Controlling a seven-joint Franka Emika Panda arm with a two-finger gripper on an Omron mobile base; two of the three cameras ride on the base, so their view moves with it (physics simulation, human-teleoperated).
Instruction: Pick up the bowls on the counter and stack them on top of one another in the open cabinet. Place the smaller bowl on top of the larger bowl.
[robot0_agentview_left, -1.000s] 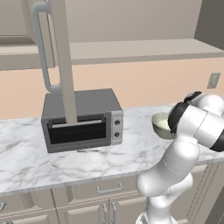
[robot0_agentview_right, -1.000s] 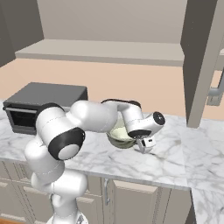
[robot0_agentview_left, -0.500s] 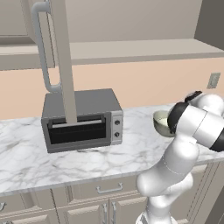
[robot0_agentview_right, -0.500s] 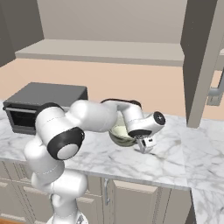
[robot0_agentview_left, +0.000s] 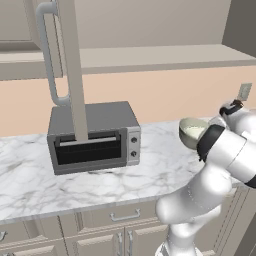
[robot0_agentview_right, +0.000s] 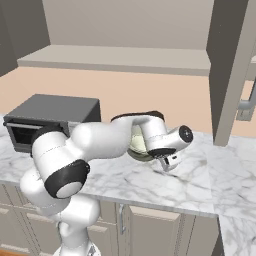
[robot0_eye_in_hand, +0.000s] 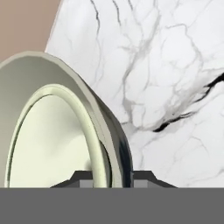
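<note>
**Over the counter: bowl pinched at its rim**

At the bottom of your hand view, the fingers (robot0_eye_in_hand: 111, 177) are closed down to a narrow gap on the rim of a bowl (robot0_eye_in_hand: 57, 131), one tip inside the wall and one outside. You see the bowl edge-on there, its cream inside facing left and its dark glazed outside facing right. A second rim line runs inside the first; whether that is a second bowl nested in it or only a step in the glaze, you cannot tell.

Behind the bowl in that view lies the white veined counter (robot0_eye_in_hand: 166, 87), and the beige wall shows at the upper left.

From the right base view, the arm reaches across from the lower left, and the hand (robot0_agentview_right: 167, 150) sits on the right side of the bowl (robot0_agentview_right: 137, 147), low over the counter (robot0_agentview_right: 200, 175). Whether the bowl's foot touches the marble or hangs just above it is not clear. From the left base view, the bowl (robot0_agentview_left: 192, 132) shows just left of the arm's dark wrist band, its pale inside tipped toward you, over the counter (robot0_agentview_left: 100, 180).

Farther left on the counter stands the grey toaster oven (robot0_agentview_left: 92, 135), well apart from the bowl.

Above and behind, the cabinet shelf (robot0_agentview_right: 120, 59) runs along the wall, with its open door (robot0_agentview_left: 70, 70) hanging in front of the oven in the left base view, long loop handle (robot0_agentview_left: 50, 55) on its left face.
</note>
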